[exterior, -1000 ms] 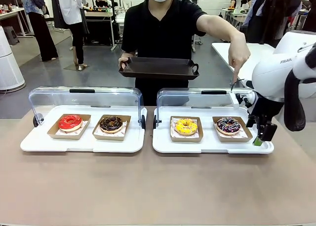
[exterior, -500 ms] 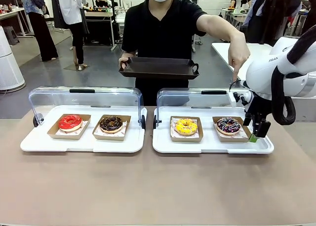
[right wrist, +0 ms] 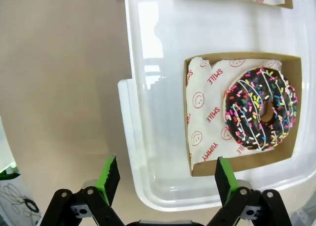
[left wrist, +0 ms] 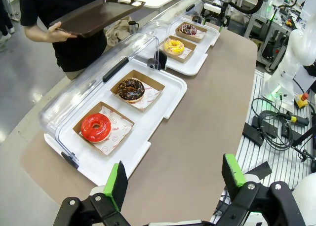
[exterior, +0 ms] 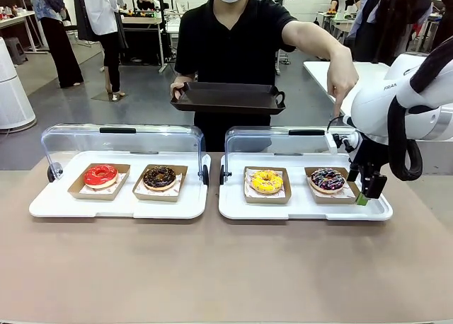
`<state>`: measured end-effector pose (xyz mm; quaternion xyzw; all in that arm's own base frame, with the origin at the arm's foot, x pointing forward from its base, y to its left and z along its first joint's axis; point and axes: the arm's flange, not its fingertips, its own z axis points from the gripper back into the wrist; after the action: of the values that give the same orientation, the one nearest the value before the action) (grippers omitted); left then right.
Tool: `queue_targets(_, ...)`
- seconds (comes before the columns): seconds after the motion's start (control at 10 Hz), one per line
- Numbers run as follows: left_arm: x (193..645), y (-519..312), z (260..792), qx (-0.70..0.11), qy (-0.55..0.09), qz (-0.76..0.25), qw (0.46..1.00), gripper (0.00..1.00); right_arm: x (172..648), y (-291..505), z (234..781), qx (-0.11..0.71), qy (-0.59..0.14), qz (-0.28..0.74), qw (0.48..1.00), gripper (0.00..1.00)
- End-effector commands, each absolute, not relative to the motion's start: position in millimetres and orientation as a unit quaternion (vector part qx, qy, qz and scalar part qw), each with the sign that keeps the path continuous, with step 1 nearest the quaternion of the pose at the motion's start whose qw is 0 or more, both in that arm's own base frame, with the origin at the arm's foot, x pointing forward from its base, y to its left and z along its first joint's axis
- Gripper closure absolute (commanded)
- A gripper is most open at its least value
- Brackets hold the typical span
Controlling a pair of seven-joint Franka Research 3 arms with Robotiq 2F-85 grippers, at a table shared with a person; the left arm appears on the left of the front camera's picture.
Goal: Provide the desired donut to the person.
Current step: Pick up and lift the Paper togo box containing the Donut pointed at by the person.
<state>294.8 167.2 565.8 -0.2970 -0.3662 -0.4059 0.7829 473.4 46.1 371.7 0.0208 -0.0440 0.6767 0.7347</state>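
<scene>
Sprinkled chocolate donut (exterior: 327, 179), a ring with white icing lines and coloured sprinkles, lay on printed paper in a brown cardboard carton (exterior: 333, 199). The carton sat at the right end of the right-hand white plastic tray (exterior: 304, 212), whose clear domed lid (exterior: 283, 141) stood open at the tray's far edge. The person (exterior: 233, 41) in a black T-shirt pointed down toward this donut with one hand (exterior: 345, 80) and held a dark rectangular serving tray (exterior: 228, 97) in the other. The right gripper (exterior: 369, 194) hovered at the white tray's front right corner, just beside the carton, its jaws wide apart and empty. The left gripper (left wrist: 173, 174), likewise spread and empty, hung above the brown worktop (left wrist: 197, 137) near its left end.
</scene>
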Motion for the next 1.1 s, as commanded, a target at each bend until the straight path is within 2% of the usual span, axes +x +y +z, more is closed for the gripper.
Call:
queue_targets(0.0, 293.5, 169.5, 566.2, -0.298, -0.37, -0.411, 0.778, 0.0, 475.8, 44.4, 365.6, 0.024, -0.043, 0.685, 0.726, 0.0)
queue_targets(0.4, 293.5, 169.5, 566.2, -0.298, -0.37, -0.411, 0.778, 0.0, 488.7, 43.9, 350.2, 0.01, -0.041, 0.684, 0.728, 0.0)
queue_targets(1.0, 293.5, 169.5, 566.2, -0.298, -0.37, -0.411, 0.778, 0.0, 505.8, 33.8, 332.4, 0.032, -0.042, 0.687, 0.725, 0.0)
